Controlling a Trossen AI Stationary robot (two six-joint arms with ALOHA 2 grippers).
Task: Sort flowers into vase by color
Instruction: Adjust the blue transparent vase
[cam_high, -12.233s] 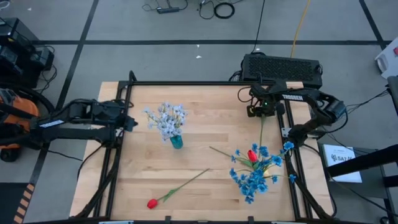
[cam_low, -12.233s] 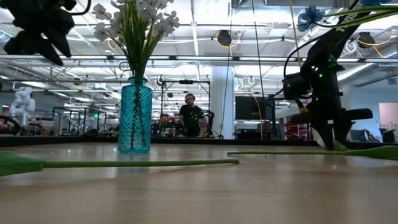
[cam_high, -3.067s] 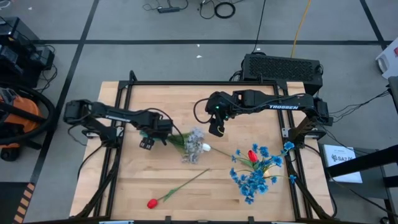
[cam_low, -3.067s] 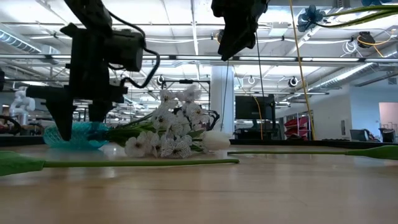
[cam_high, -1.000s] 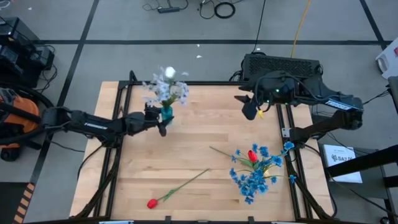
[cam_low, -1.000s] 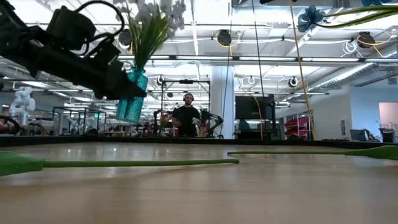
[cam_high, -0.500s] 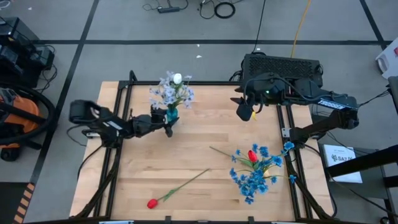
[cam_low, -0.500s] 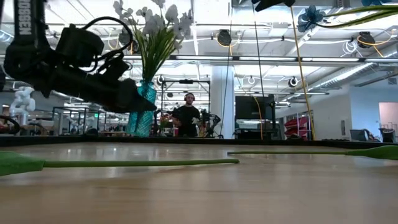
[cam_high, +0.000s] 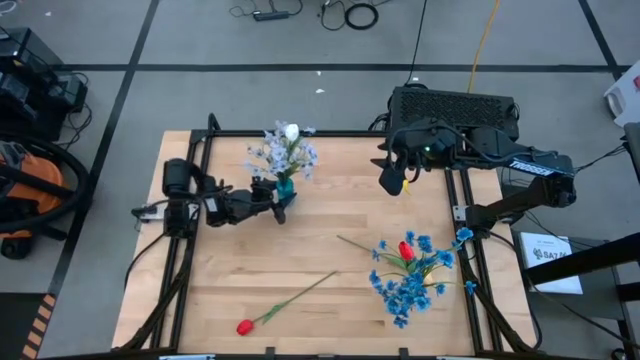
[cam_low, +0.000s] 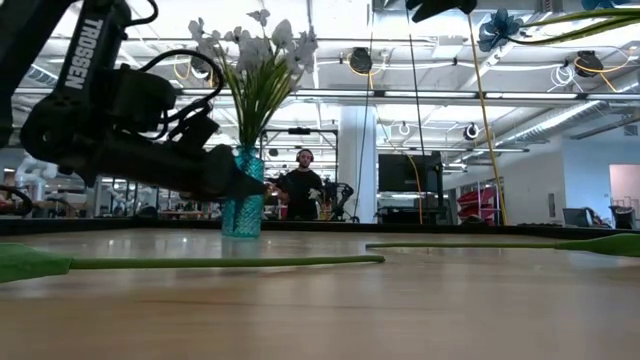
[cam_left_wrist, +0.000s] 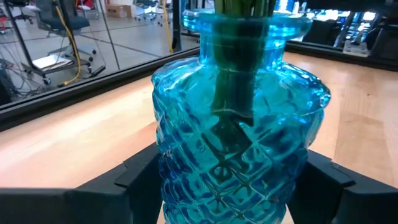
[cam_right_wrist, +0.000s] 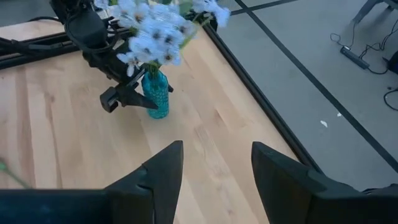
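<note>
A teal cut-glass vase (cam_high: 285, 185) stands upright toward the table's far left and holds pale blue-white sprays (cam_high: 283, 152) and a white bud (cam_high: 291, 131). My left gripper (cam_high: 278, 203) holds the vase. In the low view the vase's base (cam_low: 243, 232) seems to rest on the table. Bright blue sprays (cam_high: 407, 283) with a red tulip (cam_high: 406, 249) lie flat at the near right. Another red tulip (cam_high: 245, 326) lies at the near edge. My right gripper (cam_high: 392, 180) hangs open, high over the far right. My left gripper (cam_left_wrist: 233, 186) pinches the vase's faceted body (cam_left_wrist: 186, 180) between its two fingers, one finger (cam_left_wrist: 140, 180) on either side, below the neck. The fingers come nearly level from the table's left. The vase stands upright, with its base seemingly on the table.
A long green stem (cam_high: 362, 246) lies across the wood from the blue pile toward the middle. A black frame rail (cam_high: 330, 133) edges the table. Bare wood (cam_high: 320, 215) shows in the middle between vase and flower pile. A person (cam_low: 303, 190) stands far back in the room.
My left gripper has carried the vase down and a little toward the table's right. The vase was lifted and tilted a second ago; now it is upright and low at the table. The left arm has drawn in closer. The right gripper has shifted slightly left.
</note>
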